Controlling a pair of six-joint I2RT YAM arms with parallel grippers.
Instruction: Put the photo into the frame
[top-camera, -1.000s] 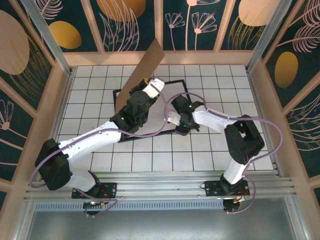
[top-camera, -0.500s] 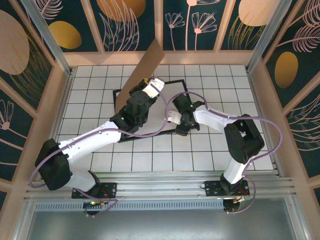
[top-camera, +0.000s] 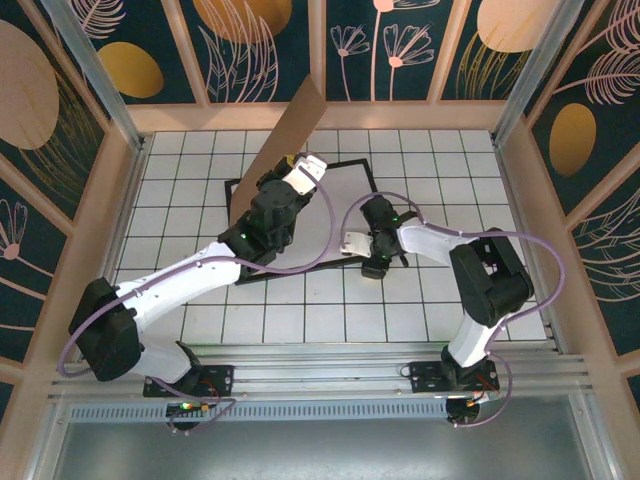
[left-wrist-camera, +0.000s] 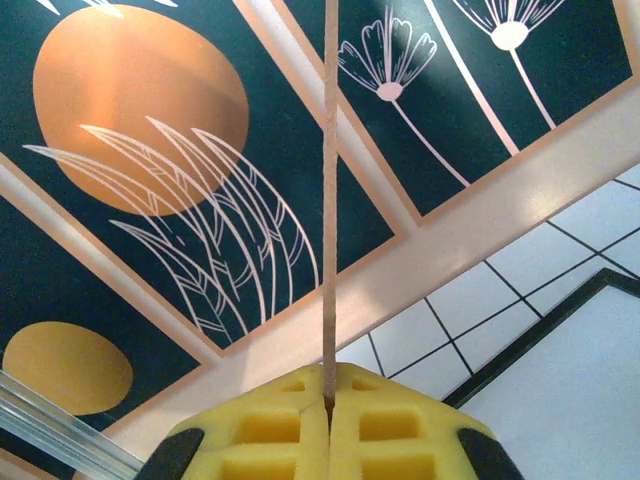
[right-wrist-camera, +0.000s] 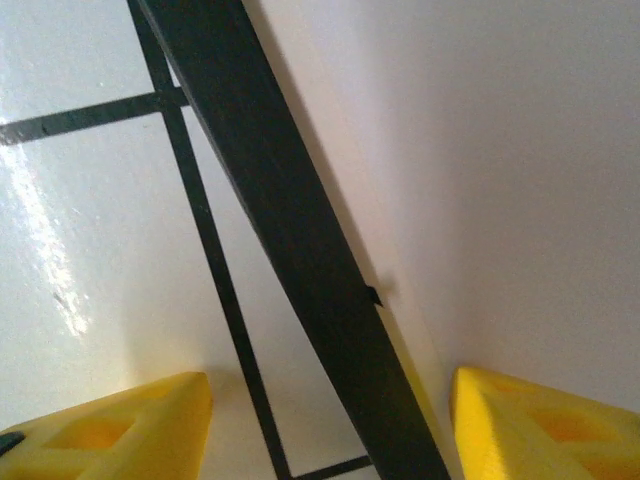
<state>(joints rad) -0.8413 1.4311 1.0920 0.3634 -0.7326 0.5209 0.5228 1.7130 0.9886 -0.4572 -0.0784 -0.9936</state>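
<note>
The frame (top-camera: 340, 162), a large rectangle with a narrow black rim, lies flat on the tiled table; its rim also crosses the left wrist view (left-wrist-camera: 540, 340) and the right wrist view (right-wrist-camera: 290, 240). Inside it lies a plain white surface (top-camera: 345, 185). The photo's landscape print is out of view. My left gripper (top-camera: 291, 160) is shut on the lower edge of a brown backing board (top-camera: 285, 140), which it holds upright over the frame's far left part; the board shows edge-on (left-wrist-camera: 329, 200) above the gripper (left-wrist-camera: 329, 400). My right gripper (top-camera: 373, 265) stands open, low over the frame's near right rim (right-wrist-camera: 330, 430).
Patterned dark panels and a wooden ledge (top-camera: 330, 115) wall the table at the back and sides. The left arm (top-camera: 200, 270) lies across the frame's near left corner. Bare white tiles (top-camera: 300, 320) stretch between the frame and the arm bases.
The right gripper has opened wider and sunk a little lower at the frame's near right rim. The left gripper and board have stayed put.
</note>
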